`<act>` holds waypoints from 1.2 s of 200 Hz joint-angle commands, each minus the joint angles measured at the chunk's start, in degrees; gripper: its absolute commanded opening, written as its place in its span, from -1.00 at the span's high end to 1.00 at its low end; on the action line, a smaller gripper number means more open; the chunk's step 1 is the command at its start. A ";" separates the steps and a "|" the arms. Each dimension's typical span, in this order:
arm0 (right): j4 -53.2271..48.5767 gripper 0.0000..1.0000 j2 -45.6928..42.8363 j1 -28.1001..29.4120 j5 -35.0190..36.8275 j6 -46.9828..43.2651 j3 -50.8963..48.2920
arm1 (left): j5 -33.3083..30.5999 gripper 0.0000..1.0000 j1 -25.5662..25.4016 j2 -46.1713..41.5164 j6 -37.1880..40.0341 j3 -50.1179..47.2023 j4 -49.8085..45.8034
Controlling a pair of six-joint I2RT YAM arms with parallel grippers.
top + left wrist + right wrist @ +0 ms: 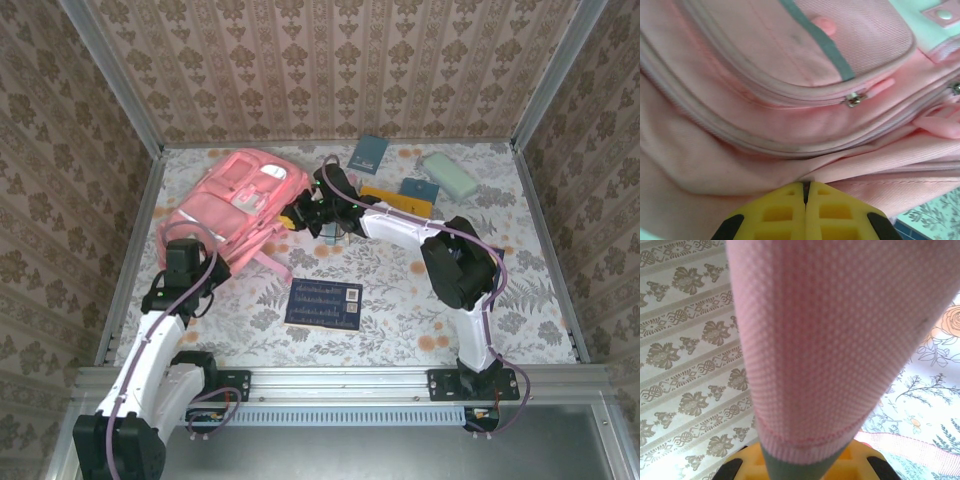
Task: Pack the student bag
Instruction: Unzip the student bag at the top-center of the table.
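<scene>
The student bag [240,192] is a large pink backpack lying at the back left of the table. Its zipped front pockets [790,75] and grey stripe [815,40] face the left wrist camera. My left gripper [188,240] is at the bag's near left edge. Its yellow jaws [805,186] are shut on a fold of the pink fabric. My right gripper [300,213] reaches across to the bag's right side. It is shut on a pink mesh strap [840,340], which rises from between its yellow fingers [740,465] and hides their tips.
A dark blue booklet [323,302] lies in the middle of the floral tablecloth. Behind the right arm are a blue notebook [370,153], a teal book [420,190], an orange item [392,197] and a pale green case [450,173]. Patterned walls close in the table.
</scene>
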 commanded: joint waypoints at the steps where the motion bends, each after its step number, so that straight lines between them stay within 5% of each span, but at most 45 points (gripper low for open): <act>1: 1.53 1.00 -4.40 -3.94 0.81 -2.24 -0.13 | -9.56 1.00 0.41 -0.53 1.18 1.40 -6.85; 26: -1.04 1.00 -3.84 -5.38 0.16 -5.59 0.12 | -6.72 1.00 0.43 -3.59 1.12 0.54 -2.69; 49: -7.09 0.23 -3.14 -5.55 -0.27 -10.83 1.98 | 1.39 1.00 -0.08 -4.56 0.58 -0.45 4.41; 73: -15.16 -0.07 -4.31 -5.39 3.30 -16.68 2.62 | 5.37 1.00 -2.60 -4.39 -1.04 -2.07 10.33; 130: -25.92 -0.13 -10.27 -3.40 10.18 -23.06 0.23 | 4.97 1.00 -13.31 -1.55 -4.97 -3.91 18.99; 181: -16.70 0.11 -11.38 1.15 4.97 -15.41 -7.04 | 0.57 1.00 -24.04 3.85 -6.05 -3.43 23.15; 240: -13.75 0.30 -5.92 4.07 5.25 -10.96 -5.52 | -0.69 1.00 -27.30 4.57 -5.36 -4.08 22.57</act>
